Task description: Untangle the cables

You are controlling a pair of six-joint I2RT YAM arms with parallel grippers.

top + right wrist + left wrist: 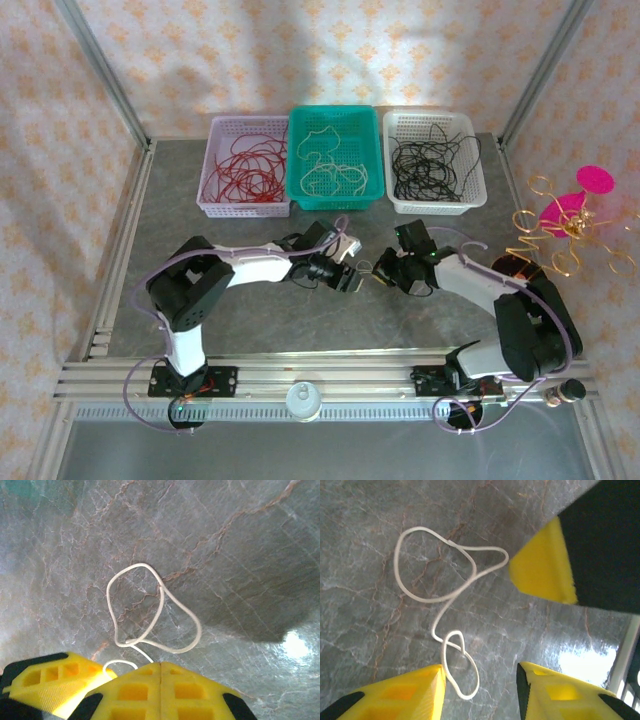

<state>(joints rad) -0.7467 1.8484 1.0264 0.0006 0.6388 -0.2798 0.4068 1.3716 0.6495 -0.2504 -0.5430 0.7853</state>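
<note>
One white cable [434,599] lies in loose loops on the grey marble table [300,320] between the two grippers. My right gripper [160,664] is shut on nothing; a strand of the cable runs behind the yellow fingers [200,690]. In the left wrist view the right gripper's yellow tip [540,567] touches the far end of the big loop. My left gripper [480,682] is open, its fingers [395,695] low over the table, with the cable's small end loop [465,672] lying between them beside the left one. The grippers meet at mid-table [365,272].
Three baskets stand at the back: a lilac one [222,205] with red cables, a teal one [297,150] with white cables, a white one [478,190] with black cables. A gold wire ornament with a pink top [560,225] stands at the right edge.
</note>
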